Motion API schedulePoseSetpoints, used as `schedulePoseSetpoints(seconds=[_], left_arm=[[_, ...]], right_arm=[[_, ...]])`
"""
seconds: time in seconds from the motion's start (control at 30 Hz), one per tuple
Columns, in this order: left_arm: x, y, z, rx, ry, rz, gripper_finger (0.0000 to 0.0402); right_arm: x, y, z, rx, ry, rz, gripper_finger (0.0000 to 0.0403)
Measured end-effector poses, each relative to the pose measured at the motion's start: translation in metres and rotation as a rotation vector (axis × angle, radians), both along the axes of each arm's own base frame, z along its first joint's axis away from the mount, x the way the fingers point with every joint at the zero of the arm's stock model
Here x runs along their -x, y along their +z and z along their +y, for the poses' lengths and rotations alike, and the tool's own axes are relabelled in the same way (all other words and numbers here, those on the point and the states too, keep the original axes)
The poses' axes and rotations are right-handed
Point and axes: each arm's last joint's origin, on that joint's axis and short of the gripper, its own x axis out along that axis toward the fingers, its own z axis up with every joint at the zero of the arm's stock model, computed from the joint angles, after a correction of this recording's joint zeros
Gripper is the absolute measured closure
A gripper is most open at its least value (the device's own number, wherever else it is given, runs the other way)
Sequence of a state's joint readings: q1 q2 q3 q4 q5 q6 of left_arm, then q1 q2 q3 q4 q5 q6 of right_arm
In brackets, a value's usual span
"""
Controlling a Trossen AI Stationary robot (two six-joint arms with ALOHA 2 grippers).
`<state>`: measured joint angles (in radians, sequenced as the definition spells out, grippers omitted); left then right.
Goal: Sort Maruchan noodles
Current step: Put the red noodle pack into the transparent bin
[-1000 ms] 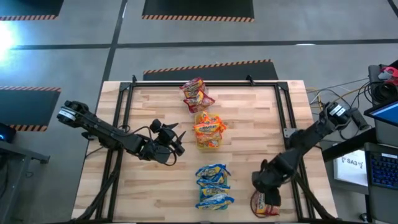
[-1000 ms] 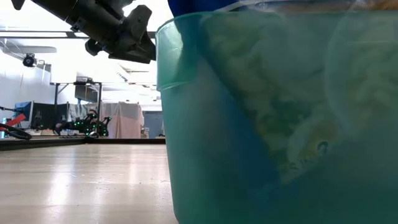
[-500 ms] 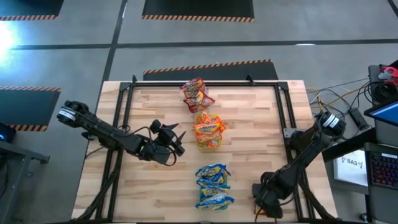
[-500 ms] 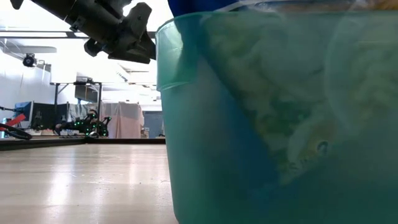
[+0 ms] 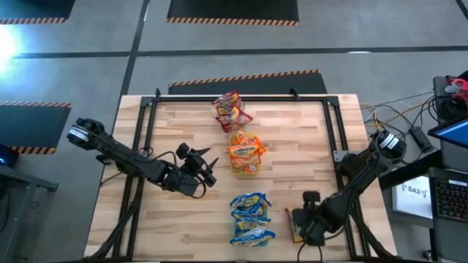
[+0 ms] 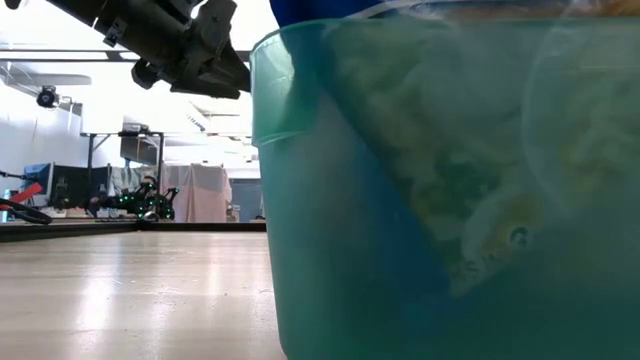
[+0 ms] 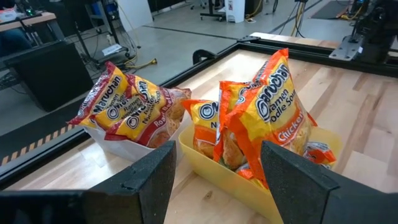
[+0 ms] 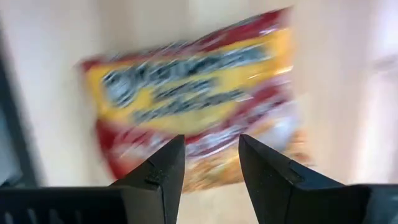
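Red Maruchan packets (image 5: 232, 109) stand in a clear tray, orange ones (image 5: 245, 153) in a yellow tray, and blue ones (image 5: 252, 219) in a green tray. All three trays sit in a row down the table's middle. One more red packet (image 5: 294, 223) is at the near right, lying flat under my right gripper (image 5: 304, 219), which is part open. My left gripper (image 5: 208, 174) hovers open left of the yellow tray. In its wrist view the open fingers (image 7: 217, 155) face the orange packets (image 7: 267, 118) and the red ones (image 7: 134, 109). My right gripper (image 8: 211, 155) hovers over the red packet with nothing between its two fingers. The packet (image 8: 193, 106) spreads flat-faced beyond the fingertips. In the high view it lies flat on the wood, partly hidden by the gripper. The picture is blurred.
A black frame (image 5: 333, 124) borders the tabletop's left, far and right sides. The low view is mostly blocked by the green tray's wall (image 6: 450, 200), with my left arm (image 6: 190, 50) above the bare wood (image 6: 130, 290). Cables and equipment (image 5: 439, 109) lie off the table's right.
My right gripper dropped toward the near edge onto the red packet lying flat at the near right. It then came back toward the table's left and far side with the packet, which now lies flat on the table.
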<state>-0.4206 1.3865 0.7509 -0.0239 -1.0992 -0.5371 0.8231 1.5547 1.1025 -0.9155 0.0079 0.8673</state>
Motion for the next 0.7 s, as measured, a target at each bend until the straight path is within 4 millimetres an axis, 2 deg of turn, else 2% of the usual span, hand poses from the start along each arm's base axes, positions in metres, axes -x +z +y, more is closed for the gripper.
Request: schedulePoseSetpoints(seconds=[0.13,0.3,0.37,0.47,0.57,0.7], left_arm=[[0.0,0.0,0.0,0.0,0.0,0.0,0.0184],[0.0,0.0,-0.001,0.0,-0.004,0.0,0.0184],[0.0,0.0,-0.001,0.0,-0.004,0.0,0.0184],[0.0,0.0,-0.001,0.0,-0.004,0.0,0.0184],[0.0,0.0,-0.001,0.0,-0.004,0.0,0.0184],[0.0,0.0,-0.001,0.001,-0.006,0.001,0.0184]], right_arm=[[-0.004,0.004,-0.018,0.109,-0.058,-0.063,0.0262],[-0.005,0.011,-0.031,0.037,-0.088,0.04,0.0262],[-0.006,0.017,-0.028,-0.041,-0.078,0.03,0.0262],[-0.008,0.023,-0.018,-0.119,0.018,-0.072,0.0262],[-0.007,0.02,-0.012,-0.063,0.15,-0.132,0.0262],[-0.005,0.009,-0.006,0.015,0.29,-0.119,0.0262]])
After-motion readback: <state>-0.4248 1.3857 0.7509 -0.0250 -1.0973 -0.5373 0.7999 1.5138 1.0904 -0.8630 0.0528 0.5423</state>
